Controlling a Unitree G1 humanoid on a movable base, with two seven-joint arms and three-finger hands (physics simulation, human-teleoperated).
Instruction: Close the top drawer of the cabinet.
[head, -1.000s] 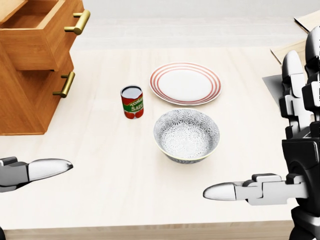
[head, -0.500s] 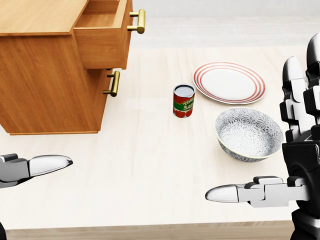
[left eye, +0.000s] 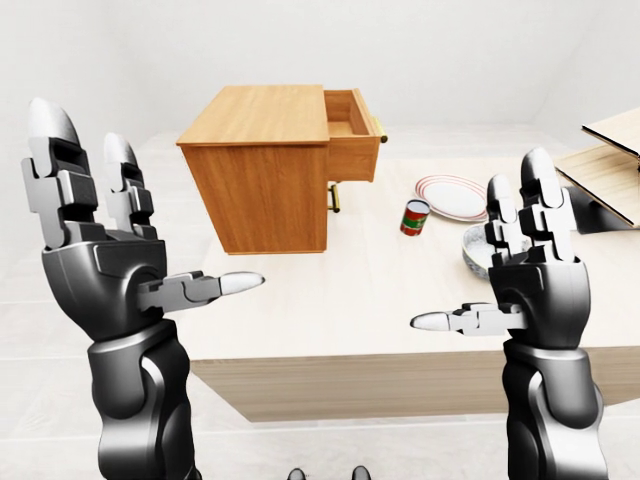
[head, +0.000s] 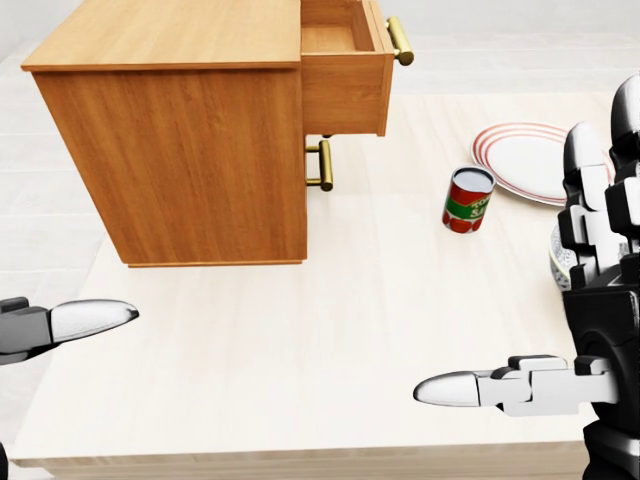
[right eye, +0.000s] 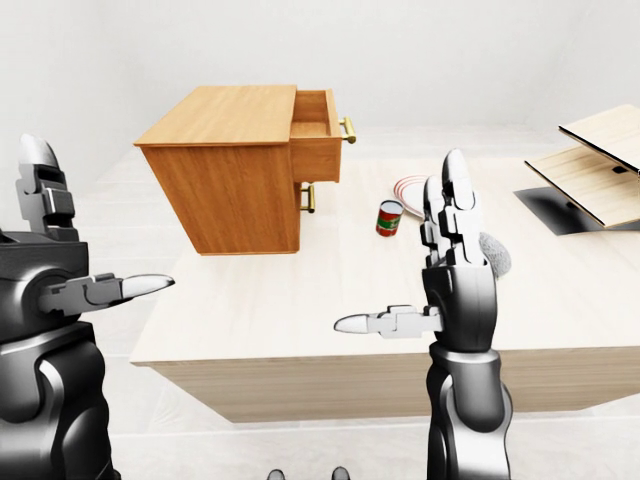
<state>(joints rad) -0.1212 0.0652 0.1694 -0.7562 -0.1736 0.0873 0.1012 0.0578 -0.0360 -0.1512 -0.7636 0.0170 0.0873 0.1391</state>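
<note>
A wooden cabinet (head: 190, 150) stands on the table at the upper left of the head view. Its top drawer (head: 345, 75) is pulled out to the right, with a brass handle (head: 399, 40). The lower drawer's handle (head: 324, 165) sits flush below it. My left hand (left eye: 110, 250) is open and empty, raised at the left of the left-eye view, short of the cabinet. My right hand (left eye: 530, 270) is open and empty at the right, also apart from the drawer.
A tomato sauce can (head: 467, 200) stands right of the cabinet. A red-rimmed plate (head: 525, 160) lies beyond it, and a patterned bowl (left eye: 472, 250) is partly behind my right hand. Cardboard pieces (right eye: 590, 165) lie at the table's right. The table edge (head: 300, 455) is near.
The whole picture has shifted right as the camera moved left: the cabinet came further into view, the can, plate and bowl slid right. My hands hold the same pose.
</note>
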